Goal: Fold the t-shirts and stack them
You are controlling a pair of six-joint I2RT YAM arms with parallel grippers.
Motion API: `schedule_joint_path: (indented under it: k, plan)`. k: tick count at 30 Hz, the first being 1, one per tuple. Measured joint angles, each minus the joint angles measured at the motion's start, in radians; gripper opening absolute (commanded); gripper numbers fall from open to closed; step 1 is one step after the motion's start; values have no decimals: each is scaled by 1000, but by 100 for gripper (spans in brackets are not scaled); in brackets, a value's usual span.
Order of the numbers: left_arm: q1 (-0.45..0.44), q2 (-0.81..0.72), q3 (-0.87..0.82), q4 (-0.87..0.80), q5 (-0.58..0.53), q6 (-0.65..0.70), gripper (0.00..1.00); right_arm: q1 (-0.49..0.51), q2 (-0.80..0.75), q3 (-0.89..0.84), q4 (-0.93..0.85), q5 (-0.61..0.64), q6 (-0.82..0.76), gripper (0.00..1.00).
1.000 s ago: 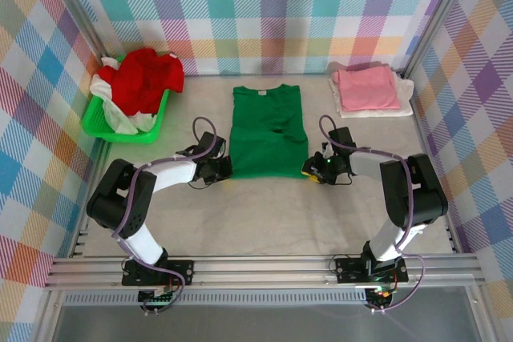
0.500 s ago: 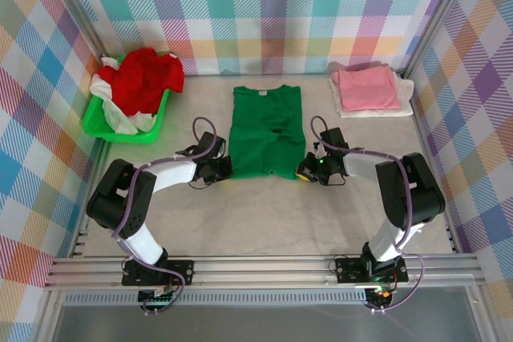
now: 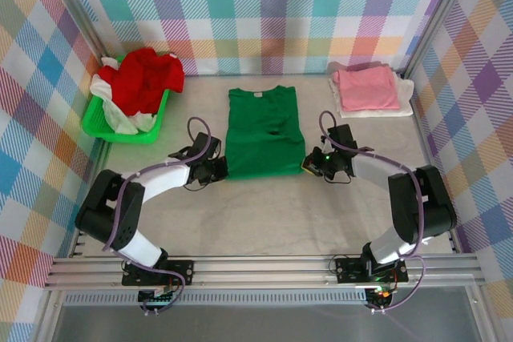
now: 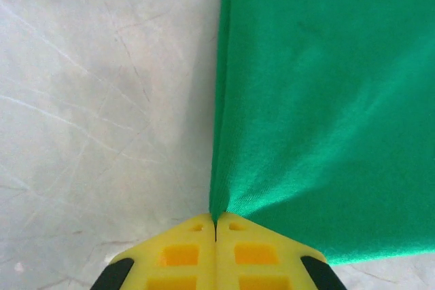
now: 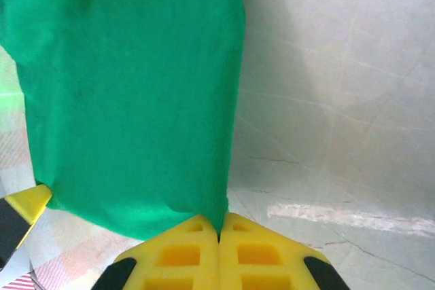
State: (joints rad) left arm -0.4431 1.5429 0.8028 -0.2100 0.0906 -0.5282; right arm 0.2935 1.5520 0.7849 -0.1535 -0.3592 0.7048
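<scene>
The bright green t-shirt (image 3: 262, 131) lies flat mid-table, sleeves folded in, collar toward the back wall. My left gripper (image 3: 220, 168) is shut on its near left corner; in the left wrist view the green t-shirt (image 4: 326, 100) runs taut into the closed yellow fingers (image 4: 183, 252). My right gripper (image 3: 308, 164) is shut on the near right corner, and the green t-shirt (image 5: 136, 93) rises from the closed fingers (image 5: 255, 252) with its hem lifted off the table. A folded pink t-shirt (image 3: 365, 88) rests on a white one (image 3: 401, 106) at the back right.
A lime-green plastic basket (image 3: 103, 127) at the back left holds a red shirt (image 3: 144, 76) and white cloth (image 3: 112, 110). Metal frame posts stand at the back corners. Bare grey table (image 3: 264, 214) stretches between the shirt and the arm bases.
Both grippers, holding the green shirt's near corners, have drawn it slightly to the left and raised the hem a little.
</scene>
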Motion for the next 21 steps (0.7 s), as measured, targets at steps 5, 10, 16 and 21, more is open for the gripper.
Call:
schedule_joint_path:
  k: [5,10,16,21]
  plan:
    - [0,-59,9,-21,-6,27,0,0,-55,9,-44,0,-26,0]
    - [0,-108,10,-26,-6,32,0,0,-108,15,-69,5,-40,0]
    - [-46,-139,-58,-34,-4,31,0,14,-153,-65,-74,0,-40,0]
    - [-162,-325,-189,-135,-22,-10,0,76,-314,-227,-138,3,-32,0]
